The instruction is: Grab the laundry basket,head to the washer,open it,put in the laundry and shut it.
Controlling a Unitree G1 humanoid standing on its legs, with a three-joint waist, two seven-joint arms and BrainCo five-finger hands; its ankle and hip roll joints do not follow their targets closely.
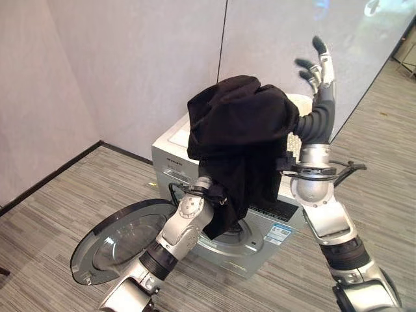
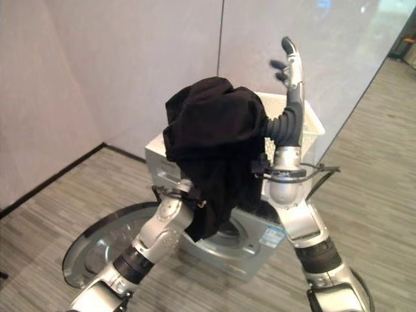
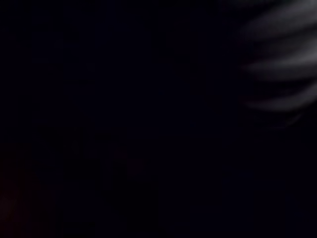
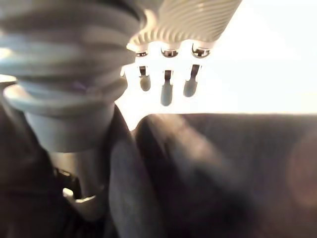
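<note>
Black laundry point(image 1: 237, 136) before washer point(image 1: 260, 227), basket point(image 2: 305, 120).

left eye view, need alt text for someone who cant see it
A black garment hangs bunched over the robot's raised left arm, above a silver washer whose round door is swung open. The right hand is lifted beside it, fingers spread, before a white laundry basket.

Right robot hand point(image 4: 167, 74) straight-fingered above dark cloth point(image 4: 213, 168)

eyes: head, down, share washer point(image 1: 247, 227) | wrists: close; left against dark cloth point(image 3: 124, 124)
</note>
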